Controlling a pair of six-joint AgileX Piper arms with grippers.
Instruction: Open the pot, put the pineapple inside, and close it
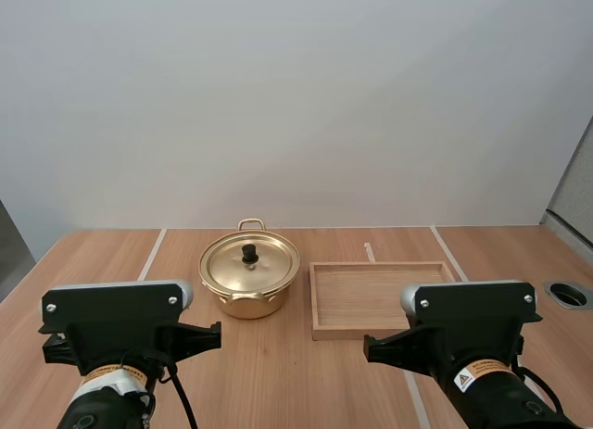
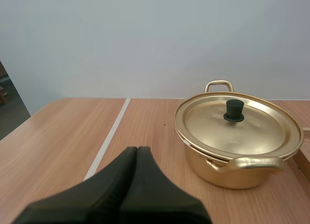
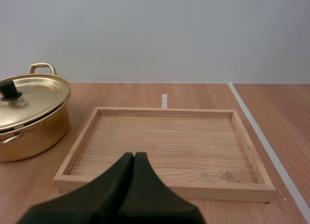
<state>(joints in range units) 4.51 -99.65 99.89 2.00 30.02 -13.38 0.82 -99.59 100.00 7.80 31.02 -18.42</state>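
Lidded pot (image 1: 249,281) beside tray (image 1: 380,297), L claw (image 2: 137,148) closed on nothing, R claw (image 3: 134,155) same

A plain pale wall (image 1: 296,95) is rising directly behind the light-brown wooden desk (image 1: 278,383), which is bearing white lines (image 1: 153,251) running front to back and a round opening (image 1: 568,295) near its right edge.

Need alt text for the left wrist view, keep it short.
A gold pot stands on a wooden table, its lid on and topped by a black knob. The left tool is shut on nothing, short of the pot and not touching it.
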